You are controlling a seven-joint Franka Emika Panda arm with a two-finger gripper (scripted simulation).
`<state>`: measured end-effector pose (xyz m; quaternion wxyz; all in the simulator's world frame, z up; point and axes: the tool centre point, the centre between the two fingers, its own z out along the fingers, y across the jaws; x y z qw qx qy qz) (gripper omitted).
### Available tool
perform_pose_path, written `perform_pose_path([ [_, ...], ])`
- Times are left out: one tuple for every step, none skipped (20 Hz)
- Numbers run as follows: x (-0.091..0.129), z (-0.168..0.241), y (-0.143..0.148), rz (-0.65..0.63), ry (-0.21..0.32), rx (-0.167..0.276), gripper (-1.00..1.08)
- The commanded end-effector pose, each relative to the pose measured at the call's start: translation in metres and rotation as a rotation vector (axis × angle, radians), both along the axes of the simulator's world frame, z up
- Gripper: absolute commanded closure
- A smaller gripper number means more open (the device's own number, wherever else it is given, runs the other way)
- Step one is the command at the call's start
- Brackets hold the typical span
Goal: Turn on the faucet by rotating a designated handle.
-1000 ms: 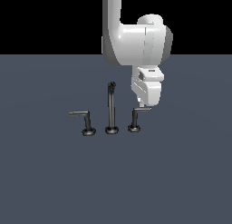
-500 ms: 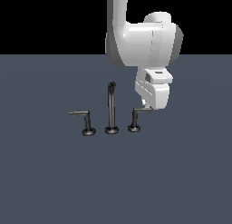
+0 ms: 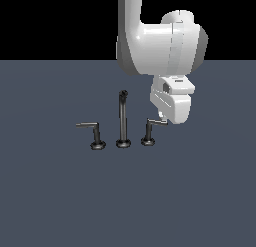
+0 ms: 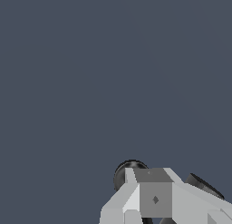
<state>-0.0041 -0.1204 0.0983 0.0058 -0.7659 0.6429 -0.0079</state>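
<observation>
simulated test scene, flat grey-blue floor [image 3: 50, 201] (untextured), black void backdrop [image 3: 50, 21]

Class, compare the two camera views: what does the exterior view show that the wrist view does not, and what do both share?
Only the exterior view shows the whole faucet: the tall spout post, the longer lever and the handle whose arm ends at the gripper. Only the wrist view shows the fingers close up, over two dark round shapes. Both share the grey floor.

Both renders were flat and evenly lit, with no blur or edge distortion. The tabletop [image 3: 50, 201] was a uniform dull slate without cast shadows. The white arm [image 3: 160, 41] showed soft shading; the background above was pure black.
</observation>
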Motion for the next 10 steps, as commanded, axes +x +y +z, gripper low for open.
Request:
perform_pose_path([
  [-0.015,0.0,0.0,-0.003,0.014,0.002,1.08],
  [-0.019,0.0,0.0,-0.003,0.015,0.002,1.08],
  [-0.022,0.0,0.0,-0.004,0.016,0.002,1.08],
  [-0.026,0.0,0.0,-0.005,0.016,0.002,1.08],
  [-0.029,0.0,0.0,-0.006,0.017,0.002,1.08],
  [-0.033,0.0,0.0,-0.007,0.018,0.002,1.08],
  [-0.037,0.0,-0.001,-0.007,0.018,0.002,1.08],
  [-0.04,0.0,-0.001,-0.008,0.019,0.001,1.08],
  [-0.04,0.0,-0.001,-0.008,0.019,0.001,1.08],
  [-0.031,0.0,0.001,-0.003,0.008,0.0,1.08],
])
